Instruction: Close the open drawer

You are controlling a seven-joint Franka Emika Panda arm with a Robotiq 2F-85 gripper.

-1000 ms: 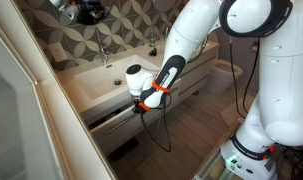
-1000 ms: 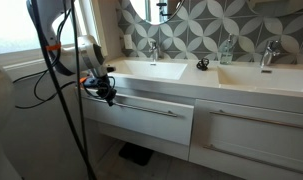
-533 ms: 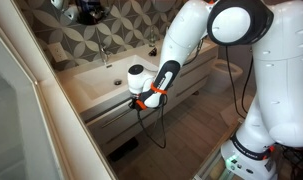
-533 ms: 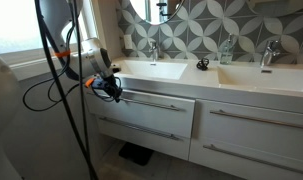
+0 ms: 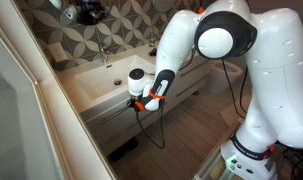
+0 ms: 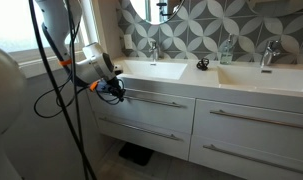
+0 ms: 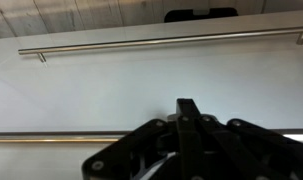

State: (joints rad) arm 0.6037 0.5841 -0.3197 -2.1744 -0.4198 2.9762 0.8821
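Observation:
The drawer (image 6: 161, 110) is the upper pale grey-white front under the left sink, with a thin metal bar handle. In both exterior views its front sits about flush with the neighbouring fronts, and its inside is hidden. It also shows in the other exterior view (image 5: 109, 112) and fills the wrist view (image 7: 141, 80). My gripper (image 6: 119, 92) is shut and empty. Its fingertips press against the drawer front near its left end. The gripper also shows in an exterior view (image 5: 138, 104) and in the wrist view (image 7: 188, 108), fingers together.
A white sink basin (image 6: 156, 70) with a faucet (image 6: 152, 48) sits above the drawer, and a second basin (image 6: 263, 78) lies further along. A lower drawer (image 6: 141, 136) is below. A dark mat (image 6: 134, 154) lies on the floor. A cable (image 6: 61, 120) hangs from my arm.
The drawer has slid in from sticking out to about flush with the vanity. My gripper moved with it toward the cabinet.

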